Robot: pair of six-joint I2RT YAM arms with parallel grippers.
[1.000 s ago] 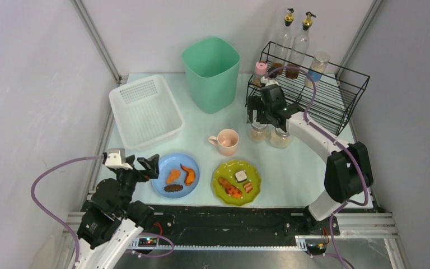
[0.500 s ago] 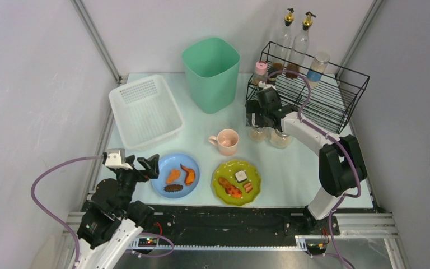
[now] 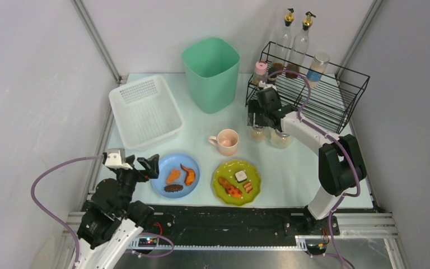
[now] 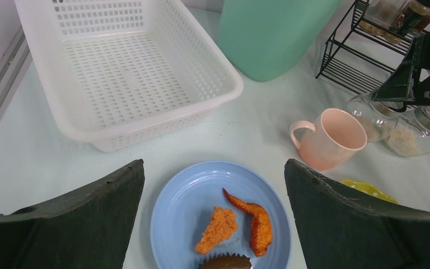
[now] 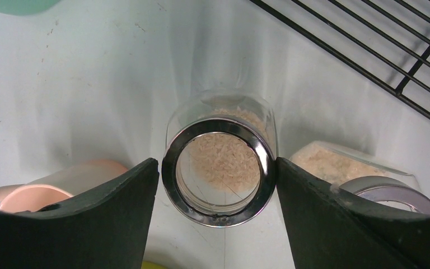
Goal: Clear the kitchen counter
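Observation:
The pale kitchen counter (image 3: 302,168) carries a blue plate (image 3: 174,175) with fried pieces, a green plate (image 3: 236,181) with food, a pink mug (image 3: 225,141) and two glass jars of rice. My right gripper (image 3: 257,125) is down over the left jar (image 3: 257,134). In the right wrist view the gripper (image 5: 218,168) straddles that jar (image 5: 224,112); the jaws stand close on both sides of its metal rim, with a thin gap on the left. The jar stands on the counter. My left gripper (image 3: 151,165) is open and empty above the blue plate (image 4: 190,202).
The second jar (image 3: 280,138) stands right beside the first. A black wire rack (image 3: 319,95) with bottles is behind them, a green bin (image 3: 211,73) at the back middle and a white perforated basket (image 3: 145,112) at the back left. The mug (image 5: 33,196) is just left of my right fingers.
My right gripper has shifted slightly left and down onto the left rice jar. The left arm has not moved.

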